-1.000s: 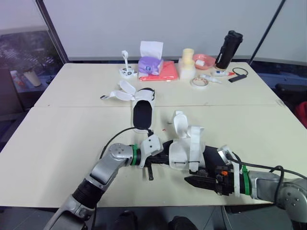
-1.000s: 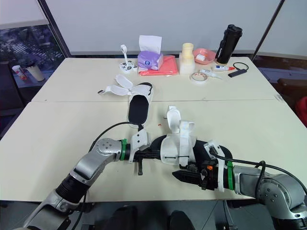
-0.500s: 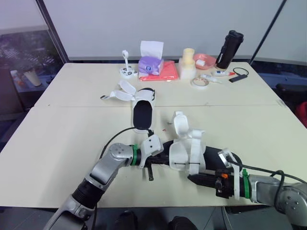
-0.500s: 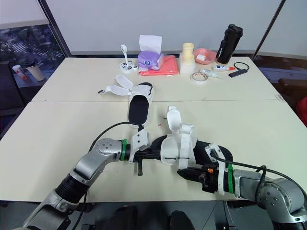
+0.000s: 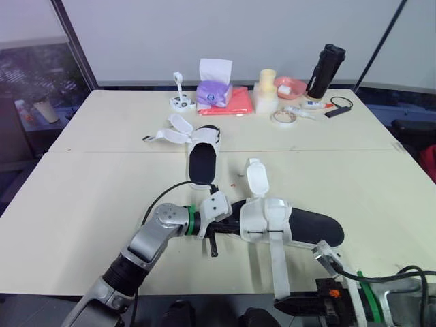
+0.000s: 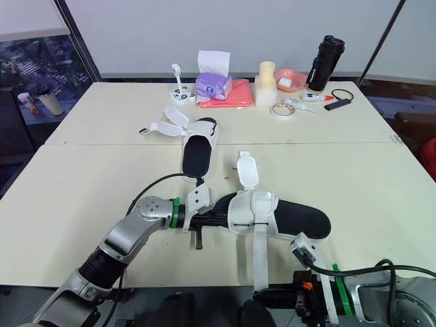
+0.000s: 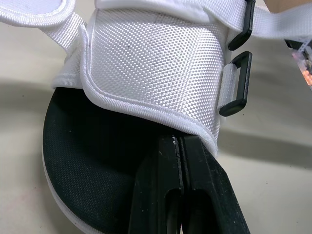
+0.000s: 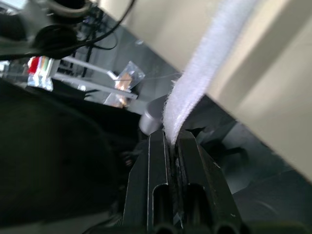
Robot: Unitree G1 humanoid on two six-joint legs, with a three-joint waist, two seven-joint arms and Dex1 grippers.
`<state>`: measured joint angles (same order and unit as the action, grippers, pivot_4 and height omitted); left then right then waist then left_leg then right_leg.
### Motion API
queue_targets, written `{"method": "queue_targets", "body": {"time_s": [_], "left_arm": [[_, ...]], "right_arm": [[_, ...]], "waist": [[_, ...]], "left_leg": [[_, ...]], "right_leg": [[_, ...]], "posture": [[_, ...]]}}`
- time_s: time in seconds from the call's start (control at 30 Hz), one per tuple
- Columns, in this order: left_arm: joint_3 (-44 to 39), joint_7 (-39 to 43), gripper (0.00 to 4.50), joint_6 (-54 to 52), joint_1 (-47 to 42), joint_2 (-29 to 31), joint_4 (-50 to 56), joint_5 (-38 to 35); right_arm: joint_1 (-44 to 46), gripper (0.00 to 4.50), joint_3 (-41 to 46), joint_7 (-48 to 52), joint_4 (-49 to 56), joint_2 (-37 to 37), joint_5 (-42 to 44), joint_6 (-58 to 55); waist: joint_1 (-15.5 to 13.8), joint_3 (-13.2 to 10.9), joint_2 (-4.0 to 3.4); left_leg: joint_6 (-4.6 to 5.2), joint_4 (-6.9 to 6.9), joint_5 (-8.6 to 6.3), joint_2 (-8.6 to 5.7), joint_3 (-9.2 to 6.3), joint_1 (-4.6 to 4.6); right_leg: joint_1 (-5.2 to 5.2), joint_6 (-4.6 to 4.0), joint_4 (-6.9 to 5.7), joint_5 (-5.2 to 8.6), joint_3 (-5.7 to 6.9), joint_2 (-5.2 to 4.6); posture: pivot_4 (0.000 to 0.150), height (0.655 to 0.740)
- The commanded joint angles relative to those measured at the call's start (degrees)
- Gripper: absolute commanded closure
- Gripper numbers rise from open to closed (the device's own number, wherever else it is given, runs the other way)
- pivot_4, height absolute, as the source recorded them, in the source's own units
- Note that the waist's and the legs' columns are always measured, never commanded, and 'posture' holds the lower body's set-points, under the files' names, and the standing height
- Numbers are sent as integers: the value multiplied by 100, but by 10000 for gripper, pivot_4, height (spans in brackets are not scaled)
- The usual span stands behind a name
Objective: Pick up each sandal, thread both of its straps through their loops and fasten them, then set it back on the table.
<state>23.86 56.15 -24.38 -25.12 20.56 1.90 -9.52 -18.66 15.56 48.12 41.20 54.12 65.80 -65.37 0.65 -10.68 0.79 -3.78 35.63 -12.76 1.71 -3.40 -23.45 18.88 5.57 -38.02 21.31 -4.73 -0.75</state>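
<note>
The right gripper (image 8: 171,141) was pinched tight on the very tip of the long white strap (image 6: 259,255), down past the near edge of the table (image 6: 82,197). From there the strap ran taut up to the near sandal (image 6: 293,218), which lay on its sole near that edge. The bite looked tiny, so the first worry is the fuzzy tip just popping out of the fingers if the pull goes any harder.

At the other end, the left gripper (image 7: 180,146) was clamped on the sandal's toe, right under the edge of the white upper. If that hold gives, the tension probably drags the whole shoe toward the edge, maybe off it.

The black loops (image 7: 235,84) sat on the side of the upper. The strap looked to run through the upper one, while the lower one looked empty. Folding the strap back at an angle could land the fastening crooked or off the patch.

The second strap (image 6: 246,169) stood up loose behind, not done yet, and the other sandal (image 6: 197,153) lay well apart with its straps open.
</note>
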Motion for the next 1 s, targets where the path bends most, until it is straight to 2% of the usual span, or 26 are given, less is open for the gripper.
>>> {"method": "queue_targets", "body": {"time_s": [0.03,0.23,0.4,0.67,1.0], "left_arm": [[358,51,45000,-197,214,83,-513,257],[376,88,45000,-141,167,36,-614,276],[380,75,45000,-89,130,-35,-709,302],[346,17,45000,-157,229,-64,-622,265],[336,-31,45000,-178,274,-67,-570,257]], "right_arm": [[8,44563,336,60,374,94,588,121],[1258,44563,487,-1077,-458,-140,2720,663],[2144,44563,34,-2180,-1393,-729,3534,1150],[3009,44563,-327,-3342,-2715,-1832,2851,1540],[3326,44563,72,-3866,-3532,-2257,2872,1484]], "waist": [[-1,4,6],[-1,5,16],[-12,6,17],[-14,9,10],[-13,11,7]], "left_leg": [[0,0,0,0,-1,0],[0,5,0,3,-1,3],[0,2,0,2,-3,-2],[0,5,0,0,-4,-1],[1,4,0,-1,-2,-1]], "right_leg": [[0,0,0,0,0,0],[-10,0,3,0,-1,-1],[-9,0,12,0,1,-3],[-11,0,10,-1,1,-12],[-11,0,8,-1,2,-16]], "posture": [[1500,7400],[1500,7400],[1500,7400],[1500,7400],[1500,7400]]}}
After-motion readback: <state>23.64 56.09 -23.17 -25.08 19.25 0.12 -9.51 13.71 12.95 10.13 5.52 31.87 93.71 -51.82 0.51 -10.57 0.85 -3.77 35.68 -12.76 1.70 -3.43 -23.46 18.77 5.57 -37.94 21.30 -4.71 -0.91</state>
